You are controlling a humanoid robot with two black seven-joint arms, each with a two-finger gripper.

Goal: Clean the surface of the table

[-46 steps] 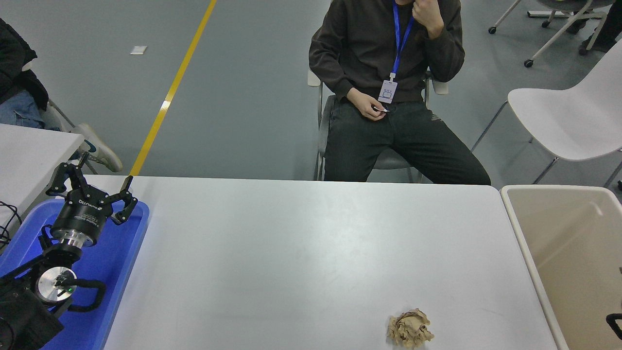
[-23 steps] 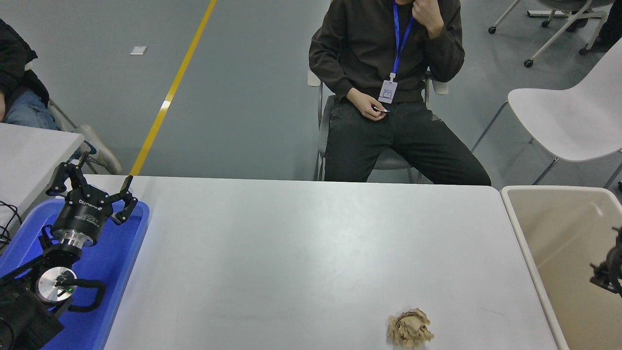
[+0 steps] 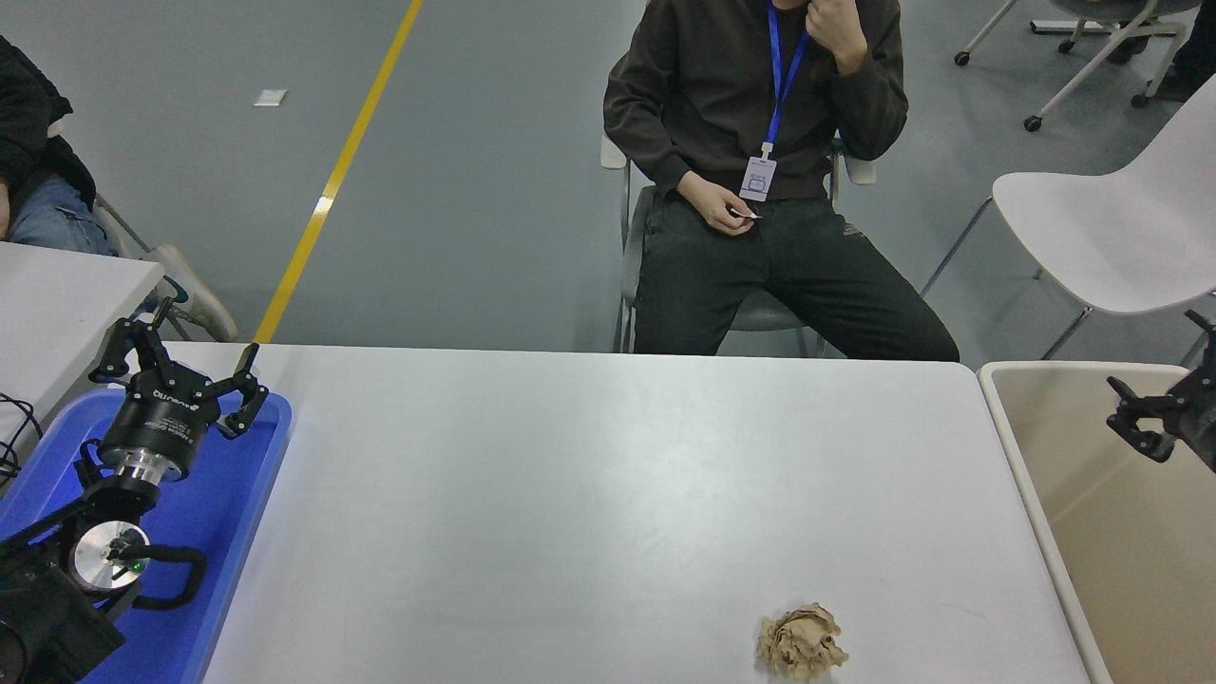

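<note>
The table surface (image 3: 589, 494) is wide, matte white and fills the lower middle of the head view. A crumpled ball of brown paper (image 3: 801, 643) lies on it near the front edge, right of centre. My right gripper (image 3: 1161, 372) reaches in from the right edge, hanging open and empty above the beige bin, well away from the paper. At the lower left my left gripper (image 3: 180, 359) stays parked over the blue tray, its fingers spread open and holding nothing.
A blue plastic tray (image 3: 233, 494) sits at the table's left end. A beige bin (image 3: 1092, 494) stands against the right end. A person (image 3: 760, 190) sits on a chair at the far side. A white chair (image 3: 1111, 237) stands at the upper right.
My right arm has risen from the lower right edge to a spot above the bin's far part. The paper ball and left arm have not moved.
</note>
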